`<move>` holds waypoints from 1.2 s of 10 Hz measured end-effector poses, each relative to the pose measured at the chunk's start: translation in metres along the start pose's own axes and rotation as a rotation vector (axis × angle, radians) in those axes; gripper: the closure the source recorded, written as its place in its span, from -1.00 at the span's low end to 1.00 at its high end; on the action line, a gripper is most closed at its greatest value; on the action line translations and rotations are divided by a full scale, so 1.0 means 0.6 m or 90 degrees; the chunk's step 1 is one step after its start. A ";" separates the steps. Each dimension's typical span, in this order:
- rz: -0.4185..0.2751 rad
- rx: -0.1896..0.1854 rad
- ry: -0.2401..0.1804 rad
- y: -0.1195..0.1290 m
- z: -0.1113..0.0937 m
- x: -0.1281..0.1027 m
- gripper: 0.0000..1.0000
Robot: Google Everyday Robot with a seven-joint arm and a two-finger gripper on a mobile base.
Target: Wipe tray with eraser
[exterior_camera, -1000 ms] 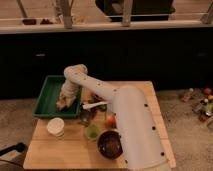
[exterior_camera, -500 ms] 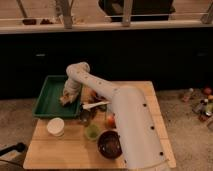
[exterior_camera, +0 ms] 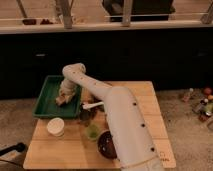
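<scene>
The dark-green tray (exterior_camera: 46,102) sits at the back left of the wooden table. My white arm reaches from the front right over the table and bends down into the tray. The gripper (exterior_camera: 62,99) is low over the right half of the tray floor. A small tan-brown eraser (exterior_camera: 59,102) shows at the gripper's tip, down on or just above the tray floor. I cannot tell how it is held.
A white cup (exterior_camera: 55,126) stands in front of the tray. A white spoon-like utensil (exterior_camera: 92,105), a green cup (exterior_camera: 92,132) and a dark round bowl (exterior_camera: 106,145) lie beside my arm. The wooden table (exterior_camera: 152,125) extends right. Small items lie on the floor at right (exterior_camera: 202,102).
The gripper slid a little right inside the tray, then back to the left and slightly forward. The other things have not moved.
</scene>
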 end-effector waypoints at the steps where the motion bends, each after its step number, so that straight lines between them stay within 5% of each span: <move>1: -0.011 0.001 -0.012 -0.002 0.001 -0.010 0.90; 8: -0.084 -0.020 -0.078 0.040 -0.024 -0.091 0.90; 12: -0.073 -0.063 -0.045 0.083 -0.042 -0.061 0.90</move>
